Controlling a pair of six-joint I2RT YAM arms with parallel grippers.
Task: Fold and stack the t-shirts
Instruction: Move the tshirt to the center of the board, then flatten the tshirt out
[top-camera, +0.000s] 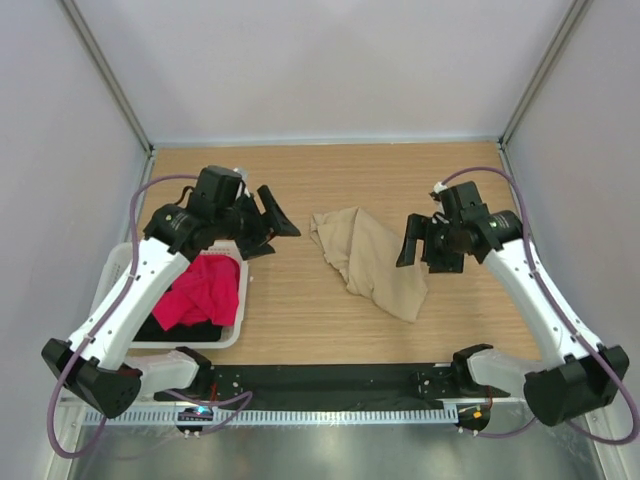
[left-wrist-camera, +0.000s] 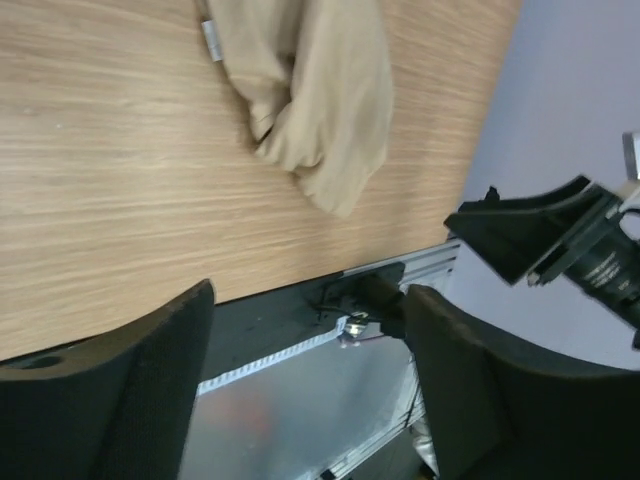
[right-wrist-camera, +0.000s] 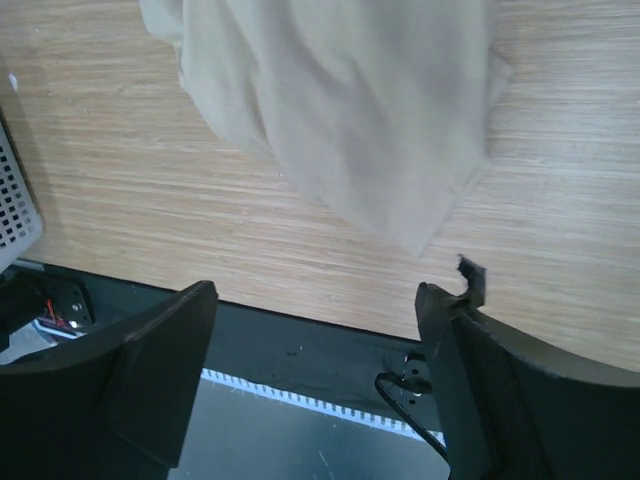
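A tan t-shirt (top-camera: 368, 262) lies crumpled in the middle of the wooden table; it also shows in the left wrist view (left-wrist-camera: 310, 90), with its white neck label (left-wrist-camera: 211, 38), and in the right wrist view (right-wrist-camera: 350, 110). A red-pink t-shirt (top-camera: 200, 290) lies on a black t-shirt (top-camera: 190, 330) in the white basket (top-camera: 118, 262) at the left. My left gripper (top-camera: 278, 225) is open and empty, left of the tan shirt and above the table. My right gripper (top-camera: 415, 240) is open and empty, just right of the tan shirt.
The black base rail (top-camera: 330, 380) and a metal strip run along the near edge. Grey walls enclose the table on the left, back and right. The basket's slotted corner (right-wrist-camera: 15, 200) shows at the left of the right wrist view.
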